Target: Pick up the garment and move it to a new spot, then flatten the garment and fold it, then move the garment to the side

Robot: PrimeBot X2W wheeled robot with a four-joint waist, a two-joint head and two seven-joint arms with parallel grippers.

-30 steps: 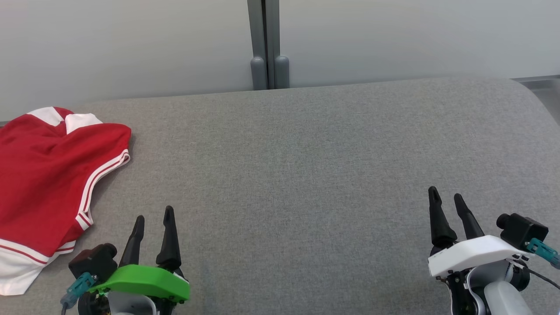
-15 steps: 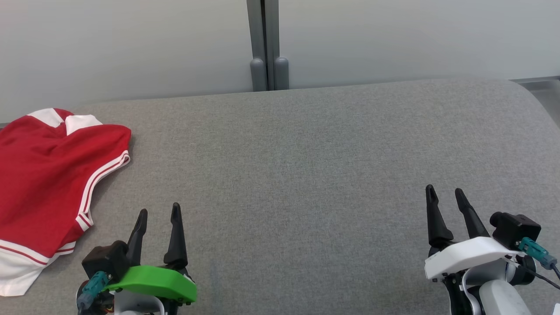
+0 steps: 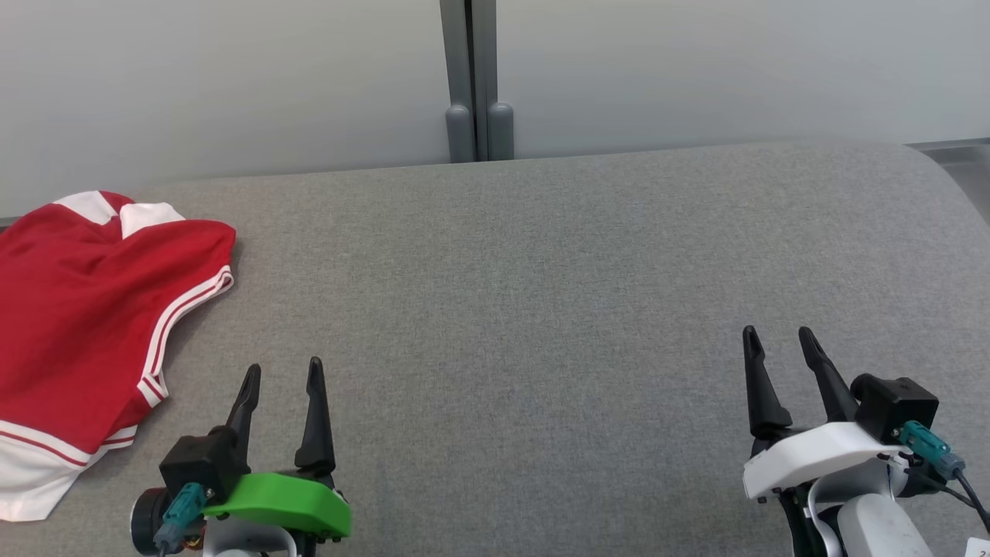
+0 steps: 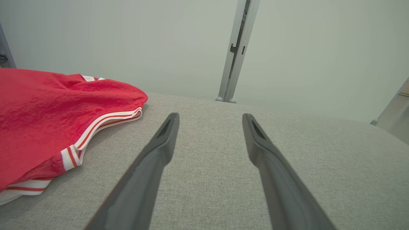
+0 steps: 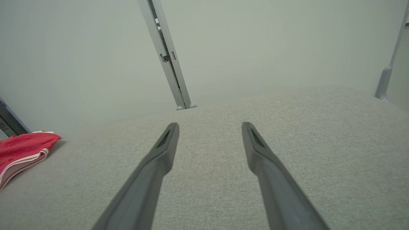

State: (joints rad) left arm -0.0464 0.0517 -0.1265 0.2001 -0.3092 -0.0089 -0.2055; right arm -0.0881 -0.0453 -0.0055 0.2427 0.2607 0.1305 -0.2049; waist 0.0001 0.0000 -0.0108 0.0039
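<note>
Red garment (image 3: pixel 77 325), white trim and stripes, lying loosely flat at far left of grey fabric surface (image 3: pixel 526 309); left part cut off by frame edge. Left gripper (image 3: pixel 283 366), green housing, lower left: fingers spread, nothing between them, near garment's lower corner, not touching. Right gripper (image 3: pixel 777 332), white housing, lower right: fingers spread, nothing held, well apart from garment. Both point up frame. Pale wall (image 3: pixel 232 77) behind, grey post (image 3: pixel 473 77) at top centre.
</note>
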